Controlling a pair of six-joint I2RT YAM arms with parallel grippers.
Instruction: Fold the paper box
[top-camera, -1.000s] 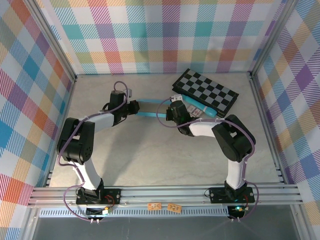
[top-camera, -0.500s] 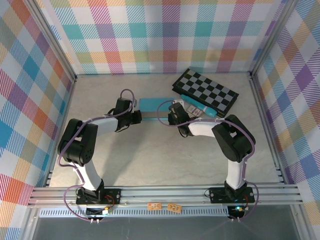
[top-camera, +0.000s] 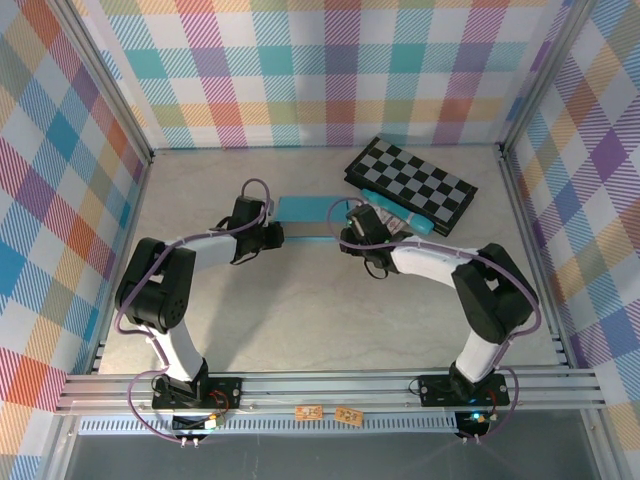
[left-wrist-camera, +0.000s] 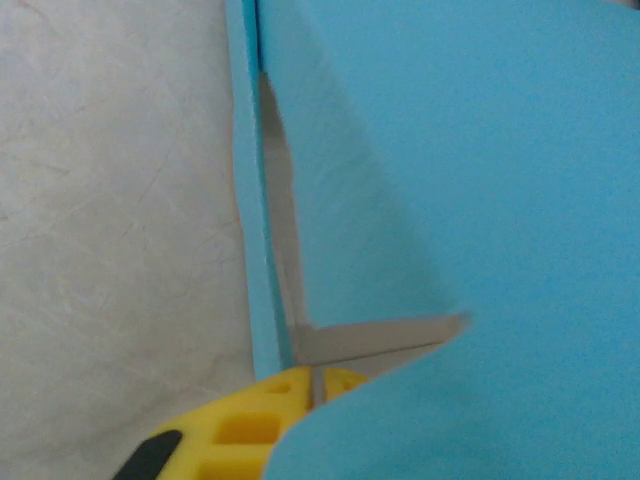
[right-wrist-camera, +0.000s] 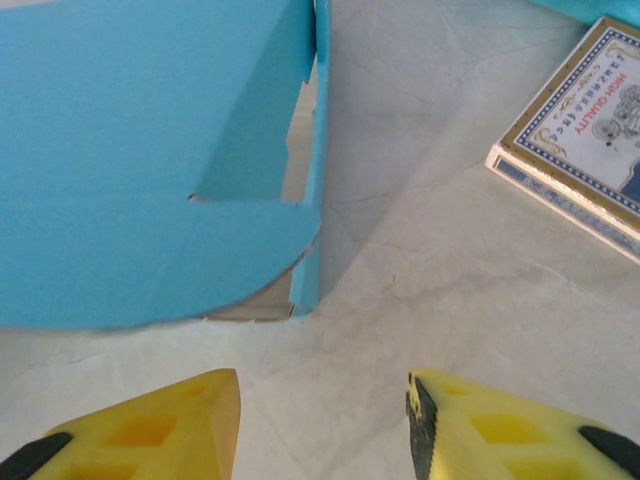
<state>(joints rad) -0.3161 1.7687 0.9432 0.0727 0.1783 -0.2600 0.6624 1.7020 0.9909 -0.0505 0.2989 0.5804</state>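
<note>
Seemingly light, crease-prone paper box (top-camera: 305, 208): take its folded edge with your open right tool (right-wrist-camera: 322, 385); whether the left tool (top-camera: 270, 235) grips, you cannot tell.

Bright even light, soft shadows, paper box (left-wrist-camera: 480, 180) blurred close-up

Lab test cell: plaid fabric walls (top-camera: 300, 70), aluminium rail frame (top-camera: 330, 385), marbled tabletop (top-camera: 300, 310).
</note>
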